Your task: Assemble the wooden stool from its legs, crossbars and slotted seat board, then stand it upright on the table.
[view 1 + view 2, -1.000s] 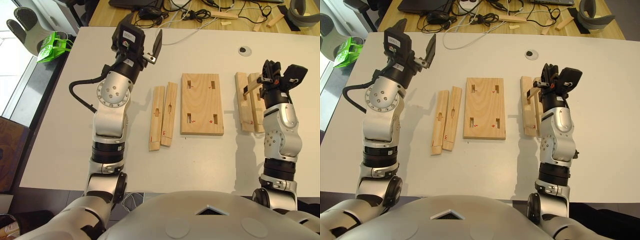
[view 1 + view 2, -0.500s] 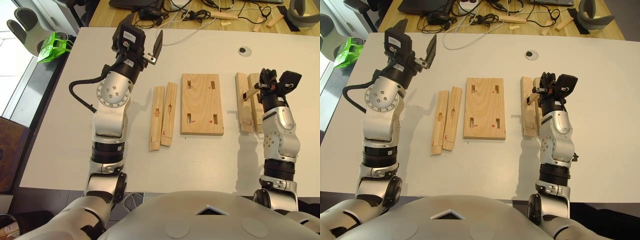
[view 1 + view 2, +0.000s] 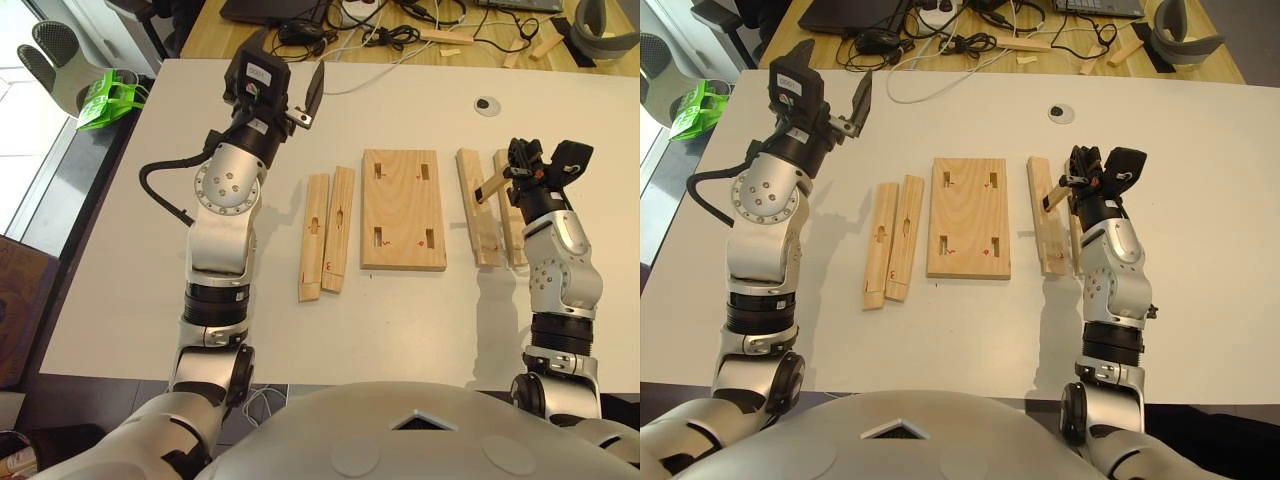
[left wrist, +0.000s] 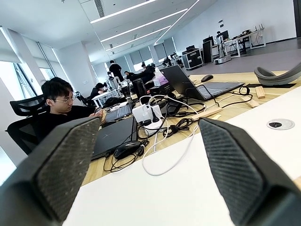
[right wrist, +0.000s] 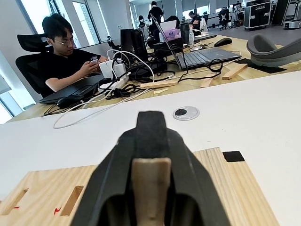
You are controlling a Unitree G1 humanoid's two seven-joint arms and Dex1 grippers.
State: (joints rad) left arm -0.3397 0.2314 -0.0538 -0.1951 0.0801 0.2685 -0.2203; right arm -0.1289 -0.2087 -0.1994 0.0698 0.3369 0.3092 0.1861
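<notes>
No legible text; red marks [image 3: 418,243] on seat board [image 3: 403,208] unreadable.

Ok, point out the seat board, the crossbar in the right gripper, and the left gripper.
seat board [image 3: 403,205], left eye view, bare wood between its slots.
crossbar [image 3: 491,187], left eye view, middle of the stick.
left gripper [image 4: 150,136], left wrist view, gap between its fingertips.

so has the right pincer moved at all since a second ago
Yes. The right pincer, shut on a crossbar, has moved down toward the table; the seat board stayed put.
</notes>
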